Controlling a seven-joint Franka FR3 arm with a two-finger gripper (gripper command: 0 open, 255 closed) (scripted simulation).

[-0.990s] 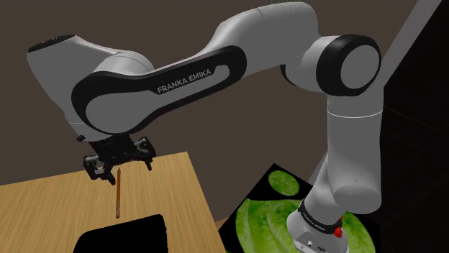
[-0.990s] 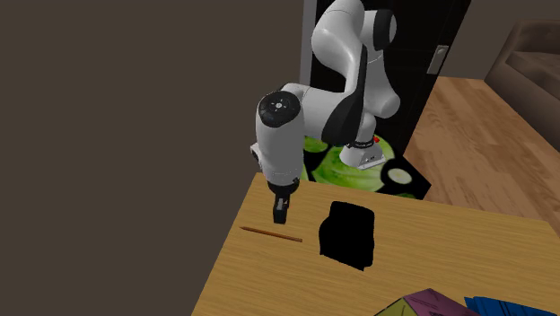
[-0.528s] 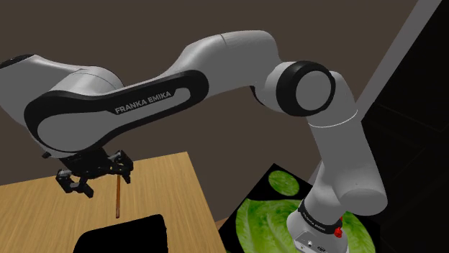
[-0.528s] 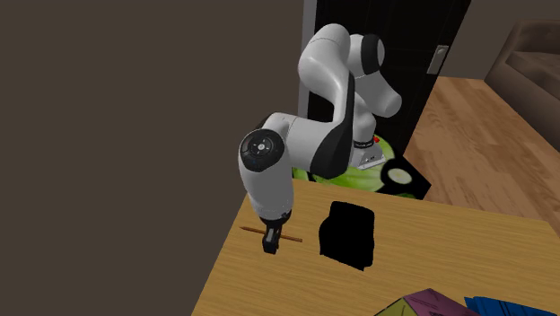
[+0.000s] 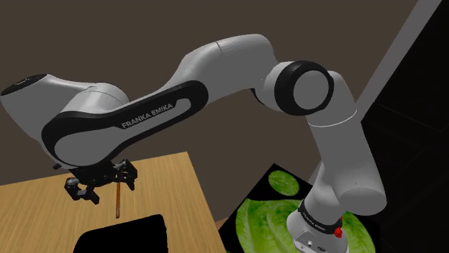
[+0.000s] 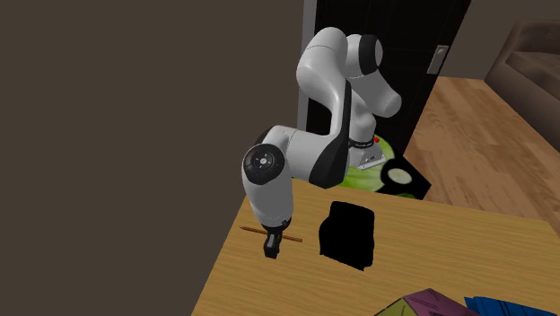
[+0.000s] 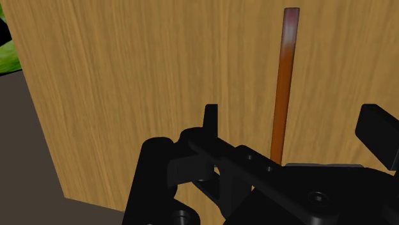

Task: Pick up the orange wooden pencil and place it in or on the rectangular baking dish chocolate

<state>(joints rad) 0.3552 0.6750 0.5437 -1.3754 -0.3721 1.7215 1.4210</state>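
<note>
- Step in hand: this looks like the reach-and-grasp part. The pencil (image 7: 281,89) hasn't been picked up yet. It's lying flat on the wooden table (image 7: 128,96).
- The gripper (image 7: 294,115) is low over the table with its fingers (image 7: 211,118) spread wide. In the wrist view the pencil runs right up the gap between them, roughly in the middle, and neither finger touches it. So it's straddled, not held.
- In the shoulder view the pencil points from 12 to 6 o'clock, and the hand sits just at its 9 o'clock side, up near the top end.
- In the second exterior view the pencil runs from about 9 to 3 o'clock across the table, with the hand over the middle of it.
- The baking dish (image 6: 348,233) is drawn as a plain black block. In the second exterior view it sits on the same table at about 3 o'clock from the gripper, near but not touching the pencil.
- I can't tell whether the fingertips are already at table height.
- Next move, my guess: drop whatever bit of height is left and squeeze the fingers across the pencil's width. Then lift it clear and swing over toward the dish.
- The pencil is thin and lies flat, so the fingers probably need to get really low or they'll close over it.
</note>
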